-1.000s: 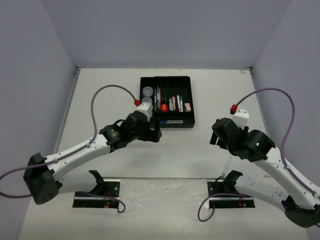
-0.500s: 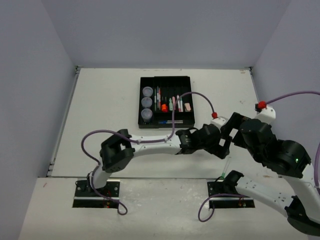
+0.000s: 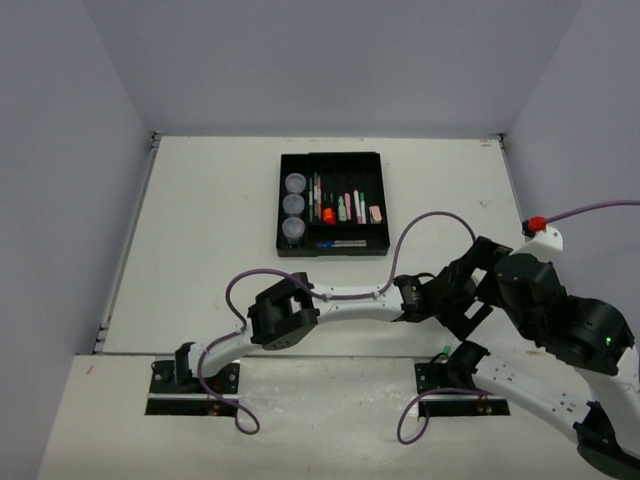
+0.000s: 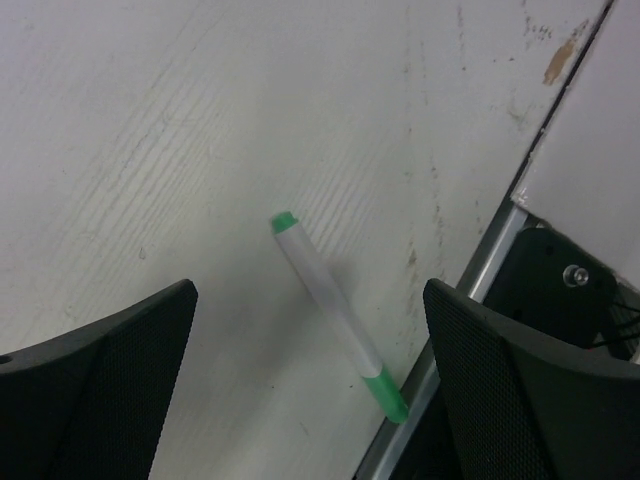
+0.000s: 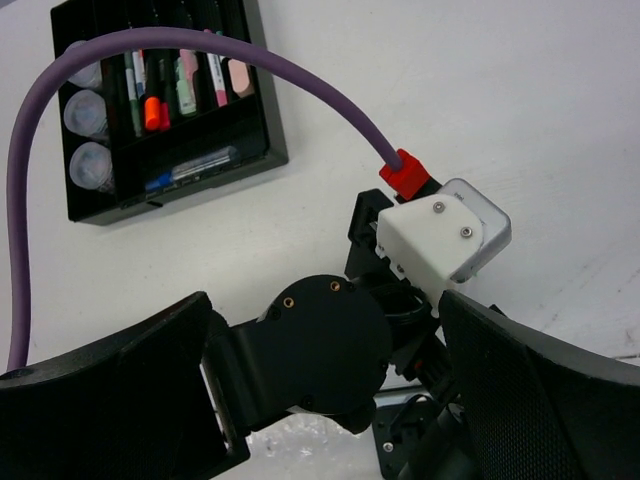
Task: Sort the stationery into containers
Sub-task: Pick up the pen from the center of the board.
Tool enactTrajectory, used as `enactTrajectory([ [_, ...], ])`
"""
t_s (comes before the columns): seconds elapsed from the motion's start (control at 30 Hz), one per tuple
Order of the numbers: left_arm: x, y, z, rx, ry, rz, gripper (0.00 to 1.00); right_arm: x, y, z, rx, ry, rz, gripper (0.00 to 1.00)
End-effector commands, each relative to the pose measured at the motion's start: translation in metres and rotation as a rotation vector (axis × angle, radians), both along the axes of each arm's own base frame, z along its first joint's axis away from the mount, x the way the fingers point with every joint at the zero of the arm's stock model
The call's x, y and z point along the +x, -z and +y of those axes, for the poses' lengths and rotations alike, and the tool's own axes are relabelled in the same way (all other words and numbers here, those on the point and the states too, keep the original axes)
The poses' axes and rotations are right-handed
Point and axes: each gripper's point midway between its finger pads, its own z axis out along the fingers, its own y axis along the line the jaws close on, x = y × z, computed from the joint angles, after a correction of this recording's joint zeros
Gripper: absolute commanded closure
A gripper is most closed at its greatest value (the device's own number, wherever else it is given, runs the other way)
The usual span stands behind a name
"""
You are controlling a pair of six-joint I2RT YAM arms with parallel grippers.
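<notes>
A white marker with green ends (image 4: 335, 315) lies on the table against the metal strip at the near edge. My left gripper (image 4: 308, 295) hangs open above it, one finger on each side, not touching it. The black tray (image 3: 333, 160) at the back holds three grey-lilac pots (image 3: 293, 205), pens (image 3: 318, 195), an orange marker (image 3: 328, 213) and a pink eraser (image 3: 375, 212). My right gripper (image 5: 325, 300) is open in the air above the left arm's wrist (image 5: 330, 350), holding nothing. From the right wrist the tray (image 5: 262, 80) shows at upper left.
The left arm (image 3: 340, 295) stretches low across the near table to the right, its purple cable (image 3: 430, 220) arching up. The right arm (image 3: 560, 310) stands raised just beside it. A black mount (image 4: 560, 290) lies past the metal strip (image 4: 500, 240).
The left arm left the tray, where three pots now stand, and swung right to the near edge over the green marker. The right arm rose and drew back above it.
</notes>
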Motion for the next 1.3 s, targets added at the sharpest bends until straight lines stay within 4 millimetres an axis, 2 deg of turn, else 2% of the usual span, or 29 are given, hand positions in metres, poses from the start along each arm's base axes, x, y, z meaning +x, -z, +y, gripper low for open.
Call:
enactTrajectory([
  [0.0,-0.016,0.029,0.014,0.136,0.069,-0.063,0.03,-0.012,0.018,-0.014,-0.103,-0.004,0.082,0.01],
  [0.1,-0.027,0.047,0.018,0.163,0.118,-0.021,0.04,-0.009,0.017,-0.011,-0.11,-0.012,0.079,0.01],
  [0.17,-0.044,0.049,0.017,0.152,0.186,0.038,0.04,-0.007,0.017,-0.011,-0.119,-0.007,0.078,0.01],
  [0.27,-0.053,0.052,0.019,0.171,0.196,0.027,0.05,-0.005,0.017,-0.01,-0.134,-0.011,0.083,0.01],
  [0.4,-0.04,0.065,0.032,0.244,0.121,-0.024,0.07,-0.003,0.015,-0.007,-0.132,-0.022,0.075,0.01],
  [0.57,-0.022,0.094,0.062,0.4,0.043,-0.091,0.19,-0.002,0.009,-0.009,-0.133,-0.022,0.058,0.01],
  [0.67,-0.014,0.095,0.08,0.449,0.007,-0.125,0.23,-0.001,0.008,-0.008,-0.136,-0.023,0.058,0.01],
  [0.8,-0.009,0.098,0.099,0.483,-0.026,-0.138,0.36,0.001,0.011,-0.004,-0.143,-0.034,0.065,0.01],
  [0.83,-0.007,0.1,0.104,0.493,-0.036,-0.144,0.46,0.002,0.011,-0.003,-0.143,-0.038,0.065,0.01],
  [0.87,-0.006,0.099,0.106,0.497,-0.042,-0.149,0.51,0.003,0.011,-0.002,-0.142,-0.04,0.064,0.01],
  [1.07,0.001,0.101,0.123,0.524,-0.07,-0.153,0.69,0.005,0.008,0.001,-0.139,-0.054,0.055,0.01],
  [1.17,0.004,0.108,0.132,0.55,-0.063,-0.156,0.86,0.006,0.006,0.002,-0.133,-0.057,0.044,0.01],
  [1.27,0.009,0.111,0.145,0.577,-0.082,-0.156,0.96,0.007,0.004,0.003,-0.133,-0.06,0.035,0.01],
])
